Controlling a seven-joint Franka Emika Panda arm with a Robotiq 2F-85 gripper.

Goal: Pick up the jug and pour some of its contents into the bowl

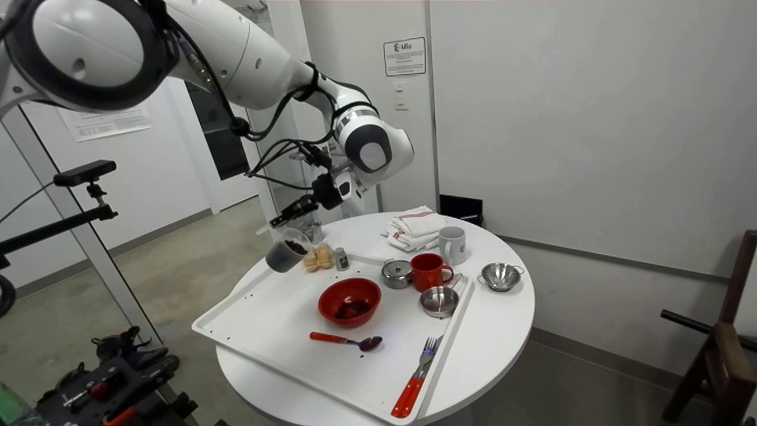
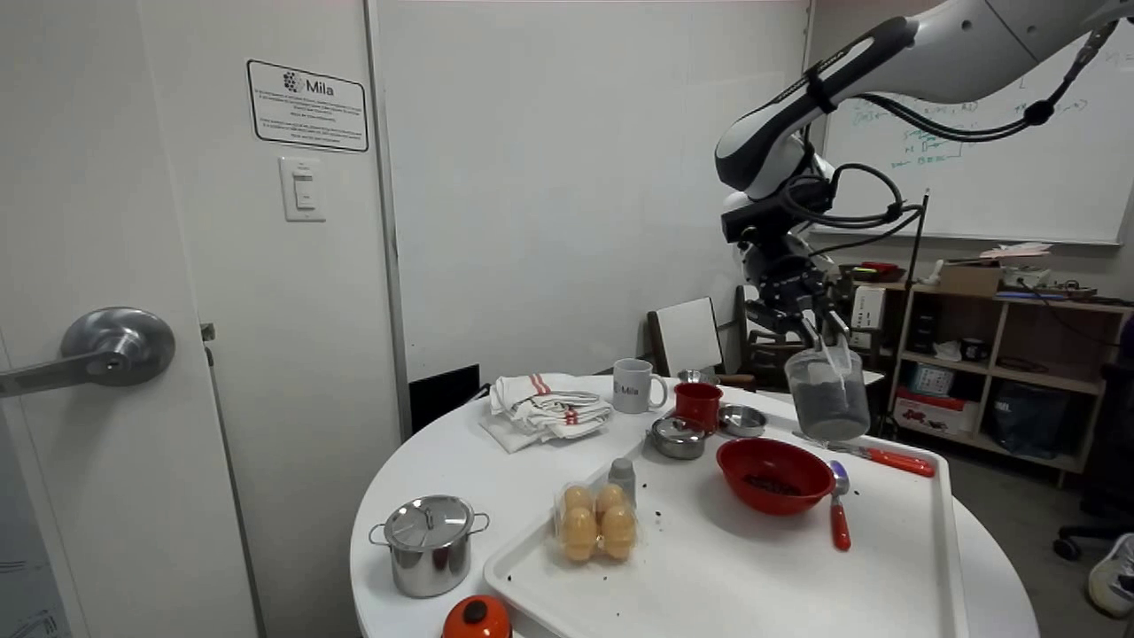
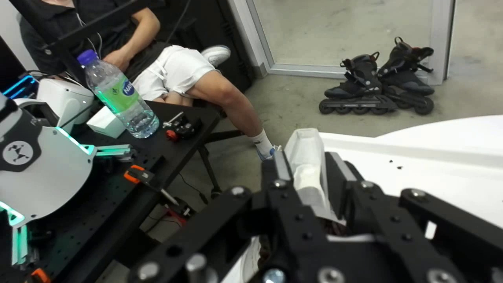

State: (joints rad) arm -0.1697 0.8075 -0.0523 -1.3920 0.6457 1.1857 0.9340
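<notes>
The jug (image 1: 285,253) is a translucent greyish plastic cup with dark contents. It also shows in an exterior view (image 2: 828,399). My gripper (image 1: 284,220) is shut on its pale handle (image 3: 308,177), which stands between the two fingers in the wrist view (image 3: 304,173). The jug is in the air, tilted, with dark pieces visible at its mouth. It is higher than the red bowl (image 1: 349,288) and to one side of it in both exterior views. The bowl (image 2: 771,456) stands upright on the white tray (image 1: 272,319) with some dark pieces in it.
A red-handled spoon (image 1: 331,338) lies beside the bowl. The egg carton (image 2: 598,525), grey shaker (image 1: 341,259), lidded pot (image 1: 397,275), red cup (image 1: 427,271), steel pan (image 1: 439,303) and fork and knife (image 1: 408,390) are around it. A grey mug (image 1: 452,244) and cloths (image 1: 414,229) stand behind.
</notes>
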